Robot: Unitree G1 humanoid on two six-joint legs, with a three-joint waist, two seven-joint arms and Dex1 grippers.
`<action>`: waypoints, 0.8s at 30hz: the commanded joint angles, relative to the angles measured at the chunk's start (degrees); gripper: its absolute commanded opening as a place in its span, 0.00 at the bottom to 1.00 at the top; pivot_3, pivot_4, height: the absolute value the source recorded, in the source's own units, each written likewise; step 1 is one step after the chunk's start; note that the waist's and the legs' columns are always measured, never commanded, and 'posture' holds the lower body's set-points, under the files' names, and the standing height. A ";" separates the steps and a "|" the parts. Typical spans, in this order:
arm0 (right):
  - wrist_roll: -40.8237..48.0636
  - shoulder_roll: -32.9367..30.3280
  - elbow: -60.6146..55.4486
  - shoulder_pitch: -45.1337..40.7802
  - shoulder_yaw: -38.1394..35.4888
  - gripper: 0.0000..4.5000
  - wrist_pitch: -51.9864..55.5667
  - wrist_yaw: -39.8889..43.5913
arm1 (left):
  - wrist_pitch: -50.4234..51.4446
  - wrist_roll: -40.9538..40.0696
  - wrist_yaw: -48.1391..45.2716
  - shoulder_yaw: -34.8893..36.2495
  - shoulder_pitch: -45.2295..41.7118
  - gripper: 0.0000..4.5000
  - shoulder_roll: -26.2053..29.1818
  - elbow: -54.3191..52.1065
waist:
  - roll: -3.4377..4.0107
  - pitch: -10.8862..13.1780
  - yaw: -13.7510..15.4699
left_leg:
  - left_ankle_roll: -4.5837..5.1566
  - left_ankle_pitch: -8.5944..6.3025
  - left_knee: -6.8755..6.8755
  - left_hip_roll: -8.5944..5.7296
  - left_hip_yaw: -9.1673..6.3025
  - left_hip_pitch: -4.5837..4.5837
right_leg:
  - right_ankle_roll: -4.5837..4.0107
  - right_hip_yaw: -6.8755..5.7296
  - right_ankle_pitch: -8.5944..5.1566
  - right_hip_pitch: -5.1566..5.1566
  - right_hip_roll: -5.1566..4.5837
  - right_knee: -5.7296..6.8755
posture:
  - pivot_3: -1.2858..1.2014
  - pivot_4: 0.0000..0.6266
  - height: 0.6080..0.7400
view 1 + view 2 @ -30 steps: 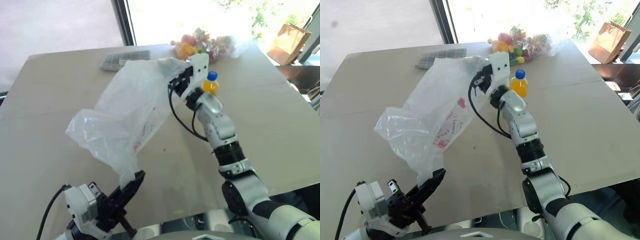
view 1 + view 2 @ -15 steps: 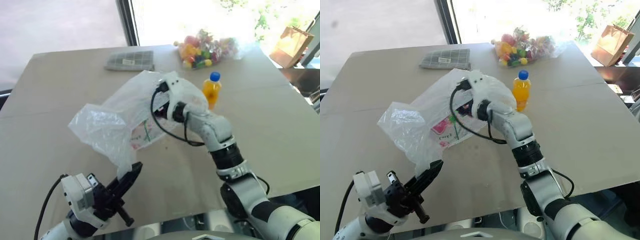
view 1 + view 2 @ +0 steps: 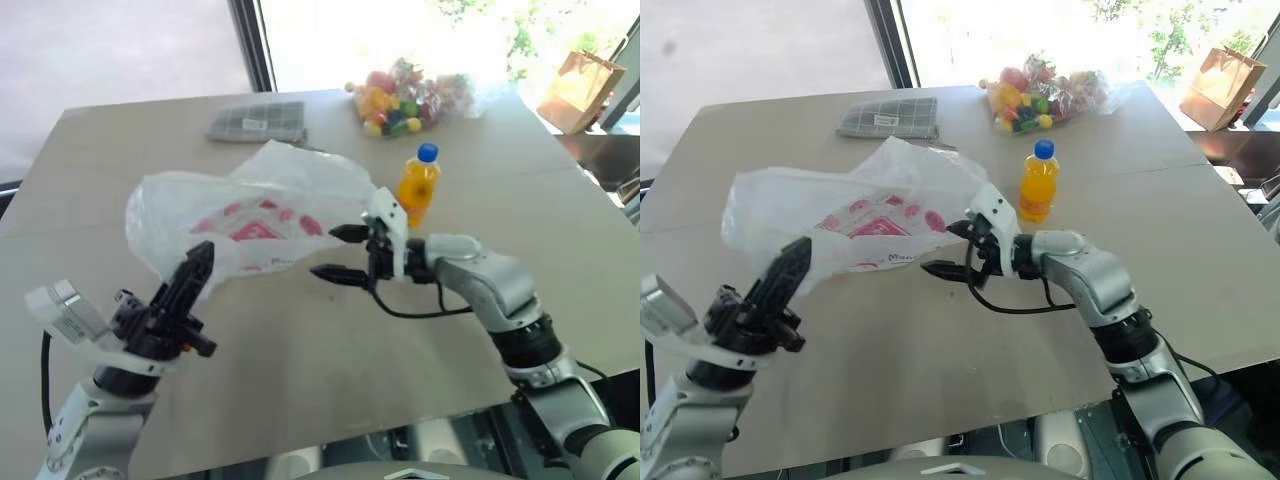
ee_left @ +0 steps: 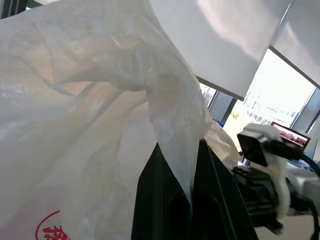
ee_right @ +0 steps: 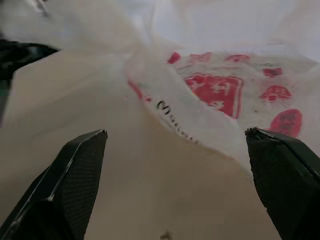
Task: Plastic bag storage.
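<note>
Left gripper (image 3: 196, 262) has its two black fingers pressed together, and they pinch a thin fold of the plastic bag (image 3: 250, 215). Right gripper (image 3: 338, 252) has its fingers spread wide with nothing between them. It points at the bag's near edge, just beside it, but I cannot tell if one tip brushes it.

Most of the bag lies on the table (image 3: 330, 350), puffed up and crinkly, with its red print facing up. One end is lifted a little by the left gripper. The bag sits between the two grippers.

Some things could go wrong, I think. The bag is thin and slippery, and the left gripper holds only a small bit of it. If that arm pulls fast, the fold could slide out and the bag would flop down. A hard tug could also stretch or tear it.

The bag is full of air, so it could spring back open when the right gripper tries to fold or squash it. The open fingers could close on air, or poke the bag and push it away.

An orange bottle (image 3: 417, 185) stands near the right arm, behind it. A wide swing of that arm could knock it over. The toy fruit and vegetables lie well apart at the far side, so they look safe, but the grey cloth lies close behind the plastic bag.
</note>
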 commanded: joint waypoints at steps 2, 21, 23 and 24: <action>12.43 1.83 -5.74 0.43 -13.55 0.99 -4.87 2.16 | 2.18 -3.12 1.63 2.73 -3.46 0.00 1.12 1.26 | -0.03 0.00 0.25 | 0.00 0.00 0.00 0.02 0.01 0.00 | 0.00 -0.07 0.00 0.04 0.04 -0.01 | 0.52 0.24 1.00; -15.68 -0.25 20.30 -0.37 -19.43 0.99 -28.09 -22.18 | 6.16 -1.11 2.14 0.47 -8.59 0.00 -2.29 1.95 | -0.01 0.01 0.49 | -0.05 0.04 0.01 -0.02 0.21 0.09 | -0.01 0.12 0.01 0.04 0.10 0.04 | 0.52 0.24 1.00; -15.37 1.19 23.98 -2.19 -19.38 0.99 -28.92 -22.03 | 6.40 -0.75 2.01 0.31 -8.88 0.00 -2.54 2.00 | 0.00 0.02 0.53 | -0.07 0.04 0.01 -0.01 0.19 0.08 | -0.01 0.15 0.02 0.03 0.12 0.03 | 0.52 0.24 1.00; -15.03 1.80 25.07 -2.69 -19.36 0.99 -29.18 -21.64 | 6.48 -0.71 1.90 0.38 -8.87 0.00 -2.59 1.98 | 0.00 0.02 0.67 | -0.06 0.04 0.01 -0.01 0.19 0.08 | -0.01 0.15 0.02 0.03 0.12 0.03 | 0.52 0.24 1.00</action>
